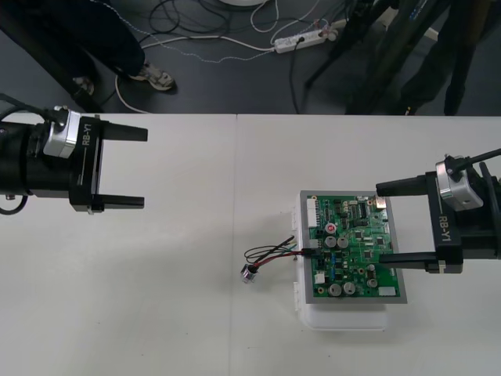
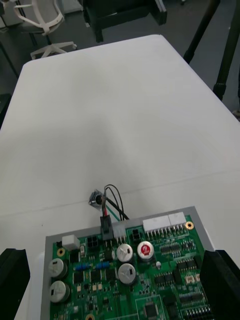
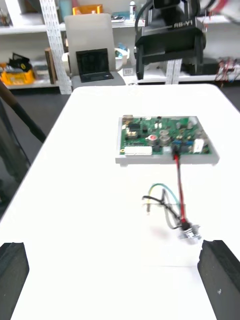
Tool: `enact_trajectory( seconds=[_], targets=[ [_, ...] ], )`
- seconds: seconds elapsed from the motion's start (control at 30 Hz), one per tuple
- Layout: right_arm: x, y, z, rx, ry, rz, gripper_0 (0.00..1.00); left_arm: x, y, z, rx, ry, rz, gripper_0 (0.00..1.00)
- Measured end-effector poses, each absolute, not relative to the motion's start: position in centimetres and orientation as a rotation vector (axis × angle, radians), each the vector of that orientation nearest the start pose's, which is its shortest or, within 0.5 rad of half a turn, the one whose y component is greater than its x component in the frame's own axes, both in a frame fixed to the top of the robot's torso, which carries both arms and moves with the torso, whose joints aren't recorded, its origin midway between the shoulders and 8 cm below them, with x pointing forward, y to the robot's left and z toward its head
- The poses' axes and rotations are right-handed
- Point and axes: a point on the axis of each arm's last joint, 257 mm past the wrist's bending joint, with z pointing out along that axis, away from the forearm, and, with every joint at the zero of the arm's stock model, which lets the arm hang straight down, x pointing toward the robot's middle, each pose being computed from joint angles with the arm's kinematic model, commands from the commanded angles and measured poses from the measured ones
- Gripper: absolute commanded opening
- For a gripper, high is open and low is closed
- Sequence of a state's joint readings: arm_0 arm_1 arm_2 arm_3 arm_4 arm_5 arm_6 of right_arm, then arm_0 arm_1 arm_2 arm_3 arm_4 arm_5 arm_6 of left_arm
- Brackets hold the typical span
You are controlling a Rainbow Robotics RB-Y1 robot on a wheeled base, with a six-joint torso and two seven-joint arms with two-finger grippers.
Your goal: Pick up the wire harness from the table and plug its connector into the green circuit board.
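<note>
The green circuit board (image 1: 356, 247) sits on its white base (image 1: 344, 317) right of the table's middle. The harness's black plug (image 1: 311, 251) sits in a connector on the board's left edge, as the right wrist view shows (image 2: 106, 227). Its red, black and green wires (image 1: 270, 252) loop left across the table to the round metal socket (image 1: 250, 273), which lies flat. My right gripper (image 1: 380, 223) is open, its fingers (image 2: 220, 280) high above the board's right part. My left gripper (image 1: 145, 168) is open at the far left, well away from the harness (image 3: 180, 200).
A seam runs down the table's middle, just left of the socket. The table's far edge is behind both grippers, with dark floor, cables and a power strip (image 1: 301, 39) beyond it. Bare tabletop lies between the left gripper and the harness.
</note>
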State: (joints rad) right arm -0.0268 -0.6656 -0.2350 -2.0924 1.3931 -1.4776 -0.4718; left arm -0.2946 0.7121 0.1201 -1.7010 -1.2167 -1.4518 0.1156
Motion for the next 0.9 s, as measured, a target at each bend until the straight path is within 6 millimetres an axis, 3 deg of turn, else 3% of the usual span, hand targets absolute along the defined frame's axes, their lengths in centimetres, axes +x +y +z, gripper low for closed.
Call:
enact_trajectory(
  seconds=[0.37,0.63,0.9],
  targets=[
    [31.0,-12.7,-10.2,-1.372,1.533,0.788,1.0,37.7,15.7,-7.7,1.494,1.249,-0.724,1.0],
    [30.6,-11.7,-8.0,-1.397,1.514,0.697,1.0,37.6,16.5,-6.9,1.503,1.238,-0.696,1.0],
    [31.0,-11.5,-7.5,-1.408,1.501,0.66,1.0,37.6,16.9,-6.8,1.51,1.243,-0.679,1.0]
  ],
)
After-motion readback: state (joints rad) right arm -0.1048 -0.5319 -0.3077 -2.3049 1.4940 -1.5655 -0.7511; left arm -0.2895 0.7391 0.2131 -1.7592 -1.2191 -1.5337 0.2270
